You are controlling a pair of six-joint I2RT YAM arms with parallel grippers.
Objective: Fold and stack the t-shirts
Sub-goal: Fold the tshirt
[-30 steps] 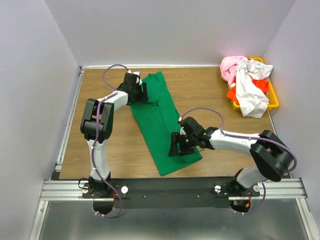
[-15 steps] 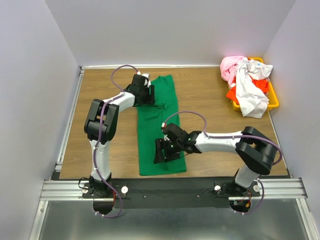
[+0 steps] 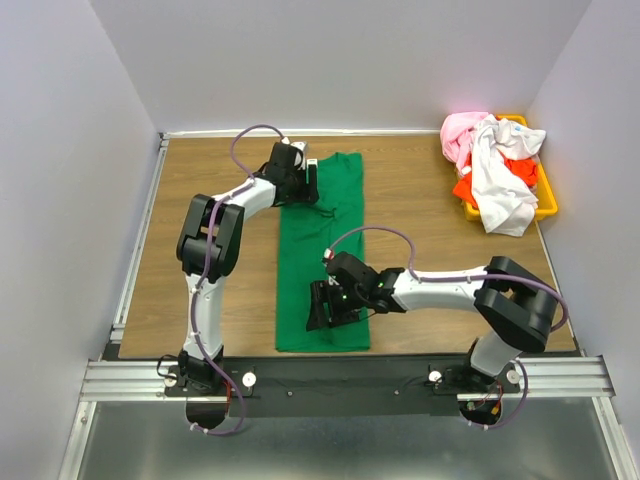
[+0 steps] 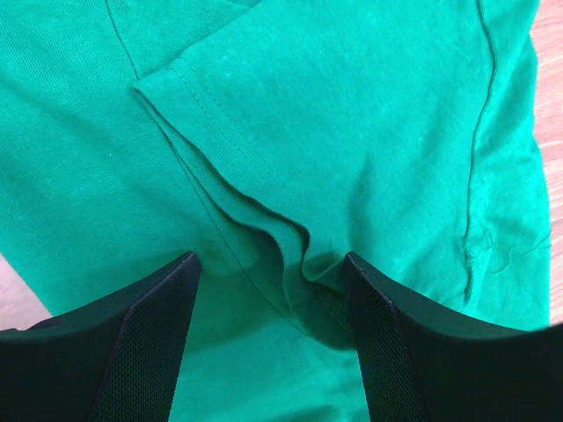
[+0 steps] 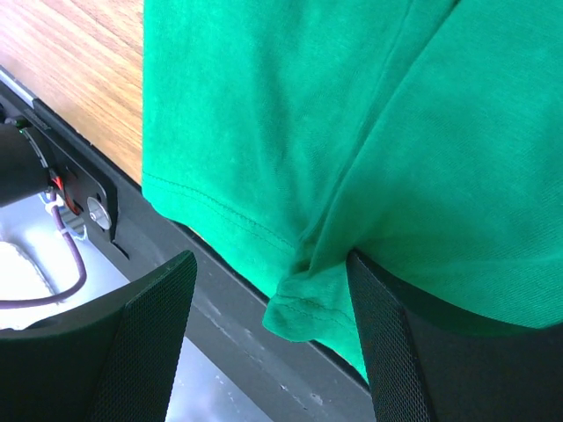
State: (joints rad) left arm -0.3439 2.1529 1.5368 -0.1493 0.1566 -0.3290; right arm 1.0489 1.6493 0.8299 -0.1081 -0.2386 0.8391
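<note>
The bright green t-shirt (image 3: 325,240) lies as a long folded strip from the table's back to its front edge. My left gripper (image 3: 304,182) is at the strip's far left edge. In the left wrist view (image 4: 273,264) it is open, with a sleeve hem (image 4: 202,132) and a bunched fold between the fingers. My right gripper (image 3: 326,306) is over the strip's near end. In the right wrist view (image 5: 268,264) it is open, and the shirt's hem corner (image 5: 303,303) hangs against the right finger (image 5: 387,343). Pink (image 3: 462,133), white (image 3: 497,180) and orange-red (image 3: 463,188) tees lie heaped at the back right.
The yellow-orange bin (image 3: 547,205) holding the heap stands against the right wall. The black front rail (image 3: 400,375) runs along the table's near edge, and the green shirt's hem reaches it (image 5: 229,290). Walls close in the left, back and right sides.
The green shirt has swung from a diagonal to nearly straight, and its near end moved left. My left gripper moved right along the back; my right gripper moved left and nearer.
</note>
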